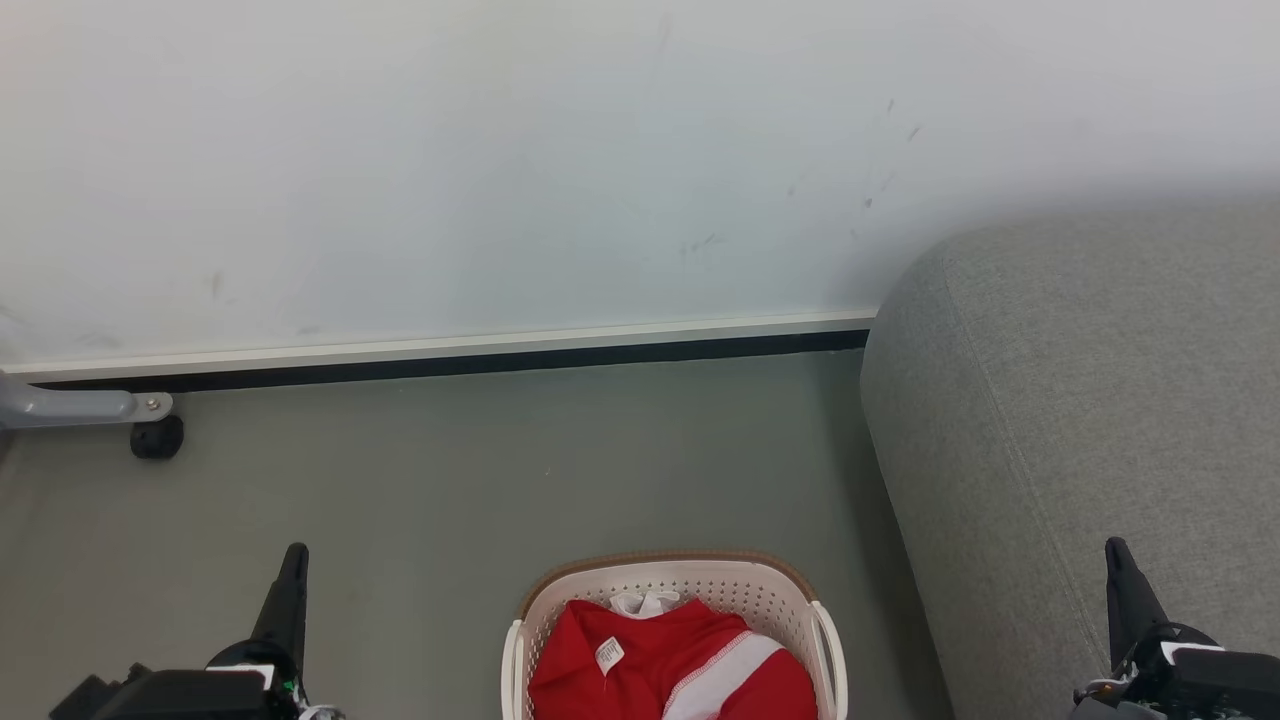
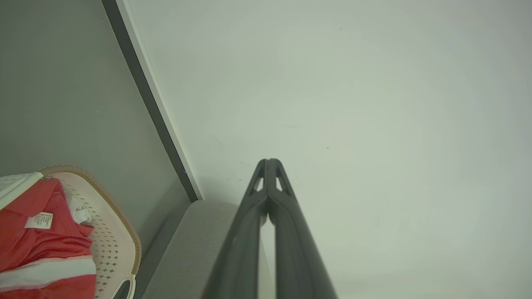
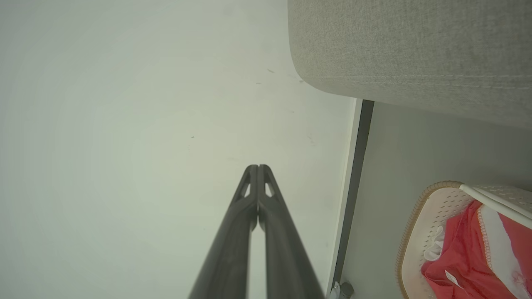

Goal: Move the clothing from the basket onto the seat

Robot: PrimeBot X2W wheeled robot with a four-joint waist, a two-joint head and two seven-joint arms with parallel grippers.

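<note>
**L gripper (image 1: 296, 552) & R gripper (image 1: 1116, 548) closed up, empty; clothes still in basket**

Nearest you, at the bottom corners of the head view, both grippers point away from you. L is at near left over the floor (image 1: 480, 470), R at near right against the sofa (image 1: 1080, 400). On each, the fingers are pressed together w/ nothing between them. Between the two, near centre, the cream basket (image 1: 745, 590) stands on the floor just left of the sofa's rounded arm. The red clothes (image 1: 650, 675) lie bunched inside it, w/ a white stripe & a small white label (image 1: 609, 655) facing up. Far side: pale wall (image 1: 500, 150) w/ dark skirting (image 1: 450, 362). At far left there's a black caster (image 1: 156, 438) under a grey leg.
</note>
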